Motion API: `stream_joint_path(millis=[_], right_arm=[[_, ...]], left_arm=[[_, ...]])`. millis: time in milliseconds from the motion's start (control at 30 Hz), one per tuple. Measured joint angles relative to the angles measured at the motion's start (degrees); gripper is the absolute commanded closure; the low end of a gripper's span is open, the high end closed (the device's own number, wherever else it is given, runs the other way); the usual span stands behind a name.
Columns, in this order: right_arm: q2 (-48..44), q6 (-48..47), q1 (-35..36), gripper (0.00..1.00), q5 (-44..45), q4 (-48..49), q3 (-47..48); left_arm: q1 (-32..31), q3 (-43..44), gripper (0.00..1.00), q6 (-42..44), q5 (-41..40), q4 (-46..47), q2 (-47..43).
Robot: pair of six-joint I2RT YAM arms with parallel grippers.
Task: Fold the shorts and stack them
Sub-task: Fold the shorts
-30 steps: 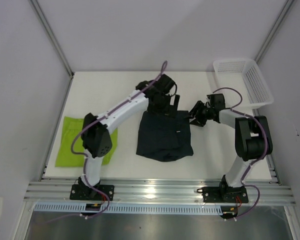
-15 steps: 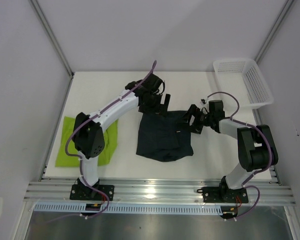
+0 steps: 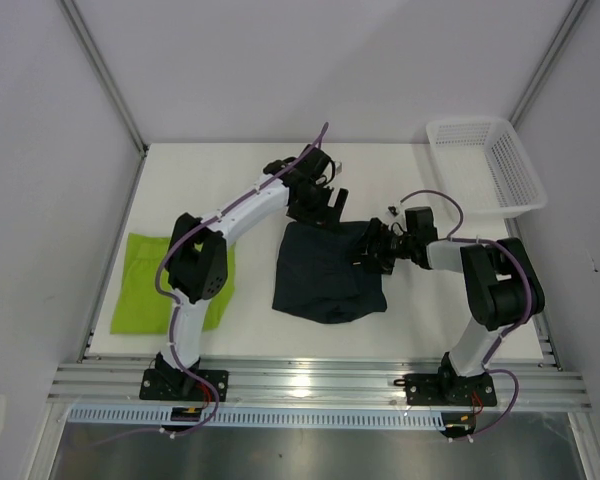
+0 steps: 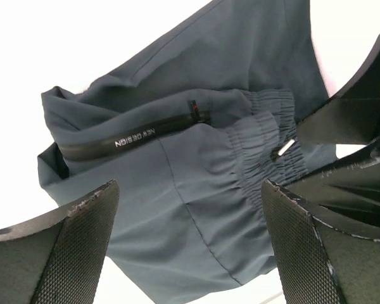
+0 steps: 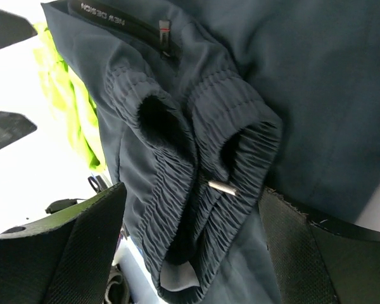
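The dark navy shorts (image 3: 325, 275) lie folded in the middle of the table. My left gripper (image 3: 321, 207) hovers open over their far edge; in the left wrist view its fingers (image 4: 85, 244) stand wide apart with the shorts (image 4: 196, 158) below them. My right gripper (image 3: 373, 250) is at the shorts' far right corner. It is open, with the bunched elastic waistband (image 5: 196, 164) and a metal cord tip between its fingers (image 5: 82, 250), not pinched. The lime green shorts (image 3: 140, 285) lie flat at the left edge, partly behind the left arm.
A white mesh basket (image 3: 500, 165) stands at the far right corner. White walls close the table on three sides. The lime green fabric (image 5: 69, 101) shows beyond the navy pair in the right wrist view.
My right gripper has slid left onto the navy shorts' waistband corner and opened wider. The left gripper shifted slightly along the shorts' far edge.
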Motion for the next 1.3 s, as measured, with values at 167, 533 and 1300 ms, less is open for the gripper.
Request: stream_joint_path(millis=[167,533,1300], right_arm=[[0.33,0.44,1.31,0.23,-0.28,1.70,-0.11],[2.12,1.53,5.53,0.44,1.86,2.71,0.28],[-7.67,-1.42,13.57,1.00,6.51,-1.31,3.08]], left_arm=[[0.70,0.79,0.09,1.05,1.68,0.39,2.10],[0.85,-1.81,0.42,-0.31,6.45,2.73,6.88],[8.15,10.73,0.52,-1.99,15.96,1.29,9.64]])
